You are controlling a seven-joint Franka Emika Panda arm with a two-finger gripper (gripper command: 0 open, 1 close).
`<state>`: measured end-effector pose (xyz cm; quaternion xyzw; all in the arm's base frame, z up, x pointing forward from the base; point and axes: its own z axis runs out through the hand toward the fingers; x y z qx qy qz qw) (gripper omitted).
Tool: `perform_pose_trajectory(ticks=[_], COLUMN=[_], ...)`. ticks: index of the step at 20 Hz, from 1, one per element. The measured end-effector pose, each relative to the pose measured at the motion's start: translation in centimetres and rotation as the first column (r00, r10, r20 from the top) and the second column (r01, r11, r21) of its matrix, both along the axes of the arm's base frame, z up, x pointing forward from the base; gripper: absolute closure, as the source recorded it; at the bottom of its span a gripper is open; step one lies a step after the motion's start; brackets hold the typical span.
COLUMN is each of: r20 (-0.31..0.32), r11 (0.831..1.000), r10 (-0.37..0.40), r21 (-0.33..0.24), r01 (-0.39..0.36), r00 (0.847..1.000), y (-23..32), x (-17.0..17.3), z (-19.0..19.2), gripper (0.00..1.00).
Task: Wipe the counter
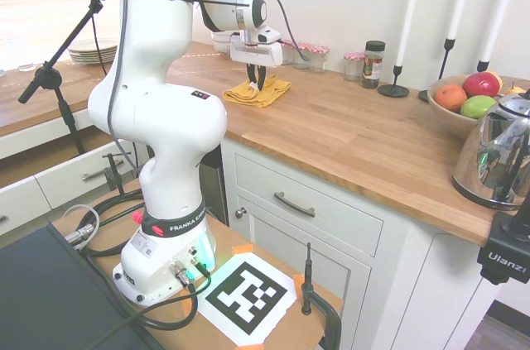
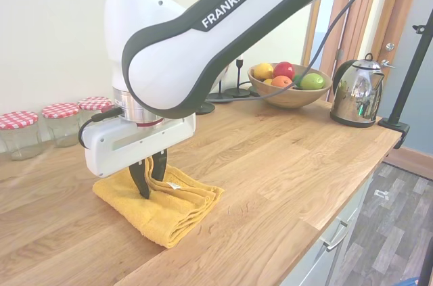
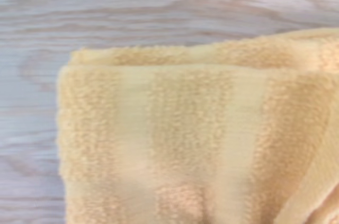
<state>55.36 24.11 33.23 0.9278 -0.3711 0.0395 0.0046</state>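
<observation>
The tool (image 2: 150, 176) points straight down, its fingers pinching a raised fold of the yellow cloth (image 2: 162, 208). Directly beneath it the cloth lies folded on the tabletop (image 2: 284, 164), warm-brown wood in plank strips, stretching away on all sides of the tool.

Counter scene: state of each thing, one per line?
Hand: down on the towel, fingers close together, pinching a fold of it.
Yellow towel: folded, lying flat on the counter.
Jars: upright, lids on.
Spice jar: upright, capped.
Kettle: upright, lid on.
Fruit bowl: upright, full of fruit.
Drawer: closed.
</observation>
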Motion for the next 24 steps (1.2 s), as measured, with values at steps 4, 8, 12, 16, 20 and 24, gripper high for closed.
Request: perform_pose_trajectory(ticks=[4, 8, 12, 16, 20, 24], r20=[-0.004, -0.004, 0.008, 0.018, 0.019, 0.018], r11=[1.0, 1.0, 1.0, 1.0, 1.0, 1.0], r10=[-0.01, -0.017, -0.019, -0.016, -0.014, -0.01], r21=[-0.002, -0.004, -0.003, -0.003, -0.001, 0.002], r01=[0.01, 0.017, 0.019, 0.016, 0.014, 0.01], r00=[1.0, 1.0, 1.0, 1.0, 1.0, 1.0], y=[-0.5, -1.2, -1.8, -2.4, -3.1, -3.4], x=[0.1, 0.3, 0.4, 0.0, -0.4, -0.4], z=[0.1, 0.4, 1.5, 3.0, 3.5, 3.7], gripper=[0.0, 0.0, 0.0, 0.0, 0.0, 0.0])
